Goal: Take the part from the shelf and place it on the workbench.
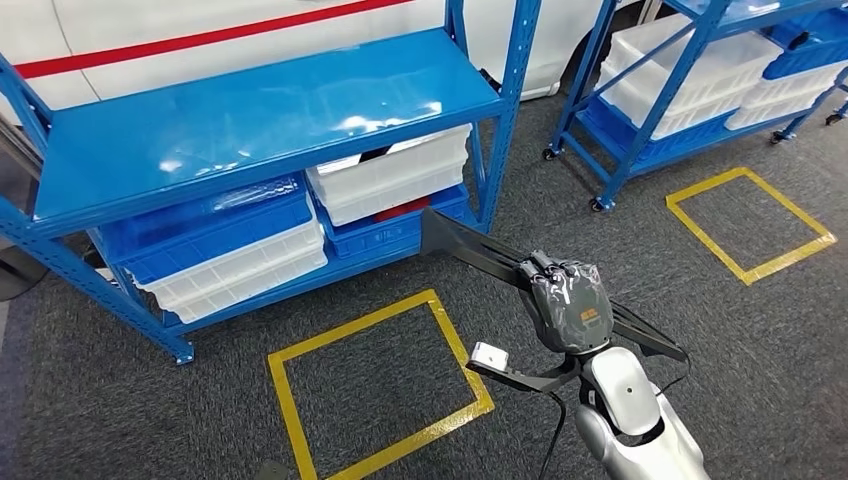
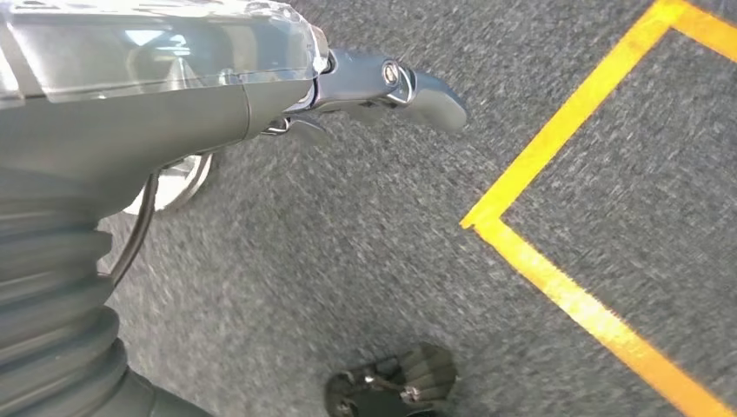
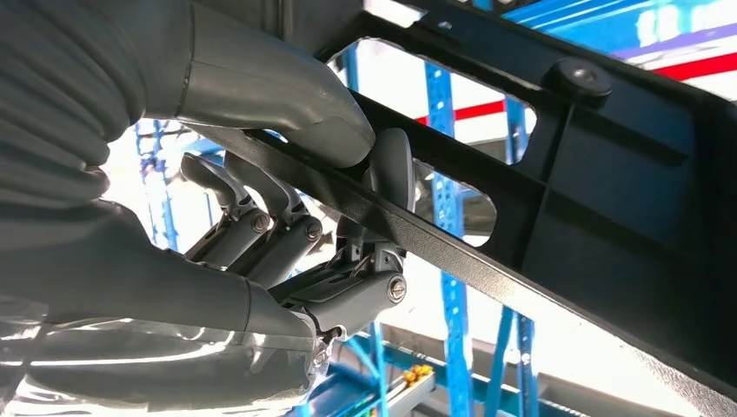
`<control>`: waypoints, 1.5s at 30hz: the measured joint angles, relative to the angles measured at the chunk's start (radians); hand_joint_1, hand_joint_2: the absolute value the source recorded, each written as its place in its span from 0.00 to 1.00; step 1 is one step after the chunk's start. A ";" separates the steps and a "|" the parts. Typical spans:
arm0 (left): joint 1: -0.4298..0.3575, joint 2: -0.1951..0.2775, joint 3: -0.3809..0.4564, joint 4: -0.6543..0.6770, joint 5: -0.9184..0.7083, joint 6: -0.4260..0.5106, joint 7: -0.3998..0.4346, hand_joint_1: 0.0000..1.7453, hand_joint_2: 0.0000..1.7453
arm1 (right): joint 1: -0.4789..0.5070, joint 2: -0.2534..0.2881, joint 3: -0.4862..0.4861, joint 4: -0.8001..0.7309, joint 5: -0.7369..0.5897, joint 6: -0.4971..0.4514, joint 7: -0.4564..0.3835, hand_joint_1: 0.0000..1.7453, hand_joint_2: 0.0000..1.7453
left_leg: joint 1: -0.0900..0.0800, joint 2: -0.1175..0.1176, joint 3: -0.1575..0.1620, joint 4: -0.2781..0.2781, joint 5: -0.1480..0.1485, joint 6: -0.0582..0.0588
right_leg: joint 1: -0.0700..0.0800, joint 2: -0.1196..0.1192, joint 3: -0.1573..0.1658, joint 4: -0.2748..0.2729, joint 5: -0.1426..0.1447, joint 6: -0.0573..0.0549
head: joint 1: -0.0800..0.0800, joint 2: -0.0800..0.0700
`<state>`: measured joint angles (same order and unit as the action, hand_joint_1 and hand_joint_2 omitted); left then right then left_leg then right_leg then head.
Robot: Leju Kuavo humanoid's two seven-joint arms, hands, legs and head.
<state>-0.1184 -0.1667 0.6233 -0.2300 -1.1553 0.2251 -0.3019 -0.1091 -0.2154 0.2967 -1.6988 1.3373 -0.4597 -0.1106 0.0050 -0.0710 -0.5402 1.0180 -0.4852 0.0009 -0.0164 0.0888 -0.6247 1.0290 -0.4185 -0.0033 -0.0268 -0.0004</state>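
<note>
- The blue metal shelf point(image 1: 262, 120) stands on the left, its glossy top board bare; beneath it sit stacked blue and white plastic bins point(image 1: 215, 245), ribbed-walled and rectangular.
- A square of yellow tape point(image 1: 375, 385) lies on the coarse grey carpet in front of the shelf.
- The left hand point(image 2: 382, 87) hangs over the carpet near a tape corner; whether its fingers are apart or curled I cannot tell.
- The part point(image 1: 480, 255), a long flat black frame with cut-out openings, is off the shelf and held in the air above the carpet.
- The right hand point(image 1: 570, 300) grips it, thumb point(image 3: 287, 104) over one thin bar, dark fingers point(image 3: 374, 261) beneath.
- A second blue shelf point(image 1: 690, 90) with white bins stands far right, by another tape square point(image 1: 750, 220).
</note>
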 joint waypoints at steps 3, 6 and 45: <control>0.000 -0.002 0.000 0.000 0.000 0.001 0.000 0.00 1.00 | 0.017 0.002 -0.011 -0.007 -0.006 -0.003 0.002 1.00 1.00 | 0.002 0.026 0.001 -0.014 0.013 0.014 | -0.003 0.010 -0.011 0.003 0.004 0.020 | 0.000 0.000; -0.001 -0.003 0.000 0.000 0.005 0.001 -0.002 0.00 1.00 | 0.027 0.004 -0.019 -0.011 -0.010 -0.005 0.003 1.00 1.00 | 0.005 0.060 0.001 -0.027 0.025 0.029 | 0.001 -0.055 -0.068 0.125 -0.073 0.027 | 0.000 0.000; 0.023 0.001 0.026 0.000 0.042 0.008 0.030 0.00 1.00 | 0.014 0.036 -0.037 -0.014 -0.012 -0.002 -0.008 1.00 1.00 | -0.004 0.142 -0.002 -0.014 0.011 0.011 | -0.001 -0.136 0.009 0.013 -0.021 0.025 | 0.000 0.000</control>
<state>-0.0954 -0.1660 0.6491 -0.2300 -1.1137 0.2333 -0.2717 -0.0952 -0.1796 0.2598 -1.7125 1.3250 -0.4615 -0.1183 0.0007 0.0715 -0.5423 1.0040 -0.4743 0.0117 -0.0175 -0.0477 -0.6161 1.0418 -0.4396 0.0213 -0.0265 -0.0004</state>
